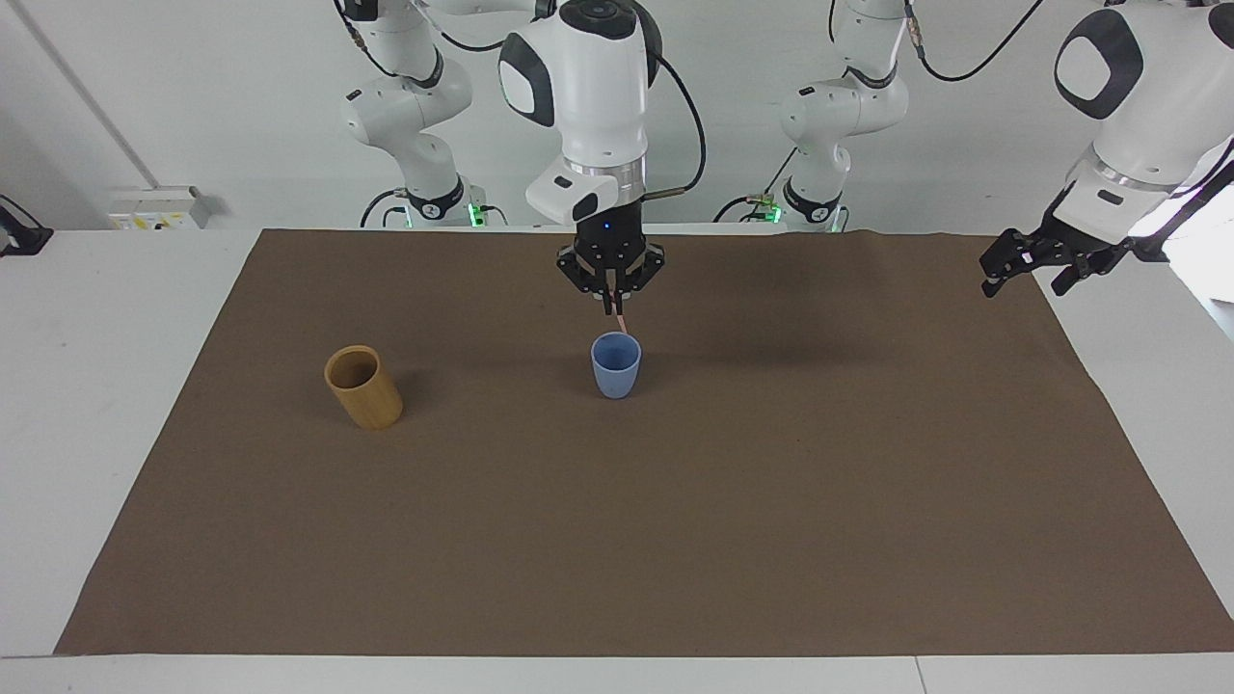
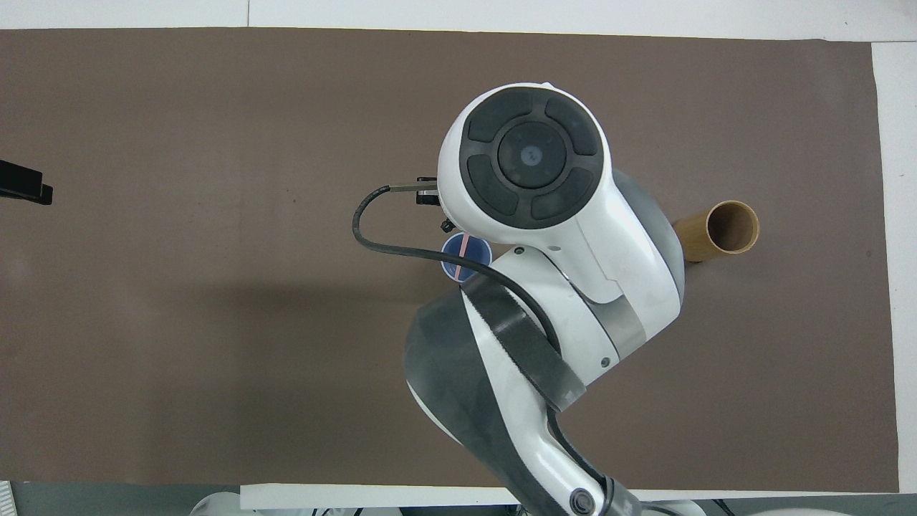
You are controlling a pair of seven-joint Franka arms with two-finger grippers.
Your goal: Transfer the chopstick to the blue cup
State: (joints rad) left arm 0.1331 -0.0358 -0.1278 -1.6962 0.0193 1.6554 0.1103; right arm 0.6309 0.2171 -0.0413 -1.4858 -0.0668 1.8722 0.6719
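Observation:
My right gripper (image 1: 612,306) hangs just above the blue cup (image 1: 615,368), which stands mid-table. It is shut on a thin pale-pink chopstick (image 1: 623,323) that points down, its lower tip at the cup's mouth. In the overhead view the right arm covers its own gripper; the chopstick (image 2: 464,246) shows across the blue cup's opening (image 2: 451,261). My left gripper (image 1: 1022,268) is open and empty, waiting in the air over the mat's edge at the left arm's end; only its tip (image 2: 25,192) shows in the overhead view.
A taller tan-yellow cylindrical cup (image 1: 363,387) stands toward the right arm's end of the table, empty inside; it also shows in the overhead view (image 2: 727,228). A brown mat (image 1: 675,530) covers the table.

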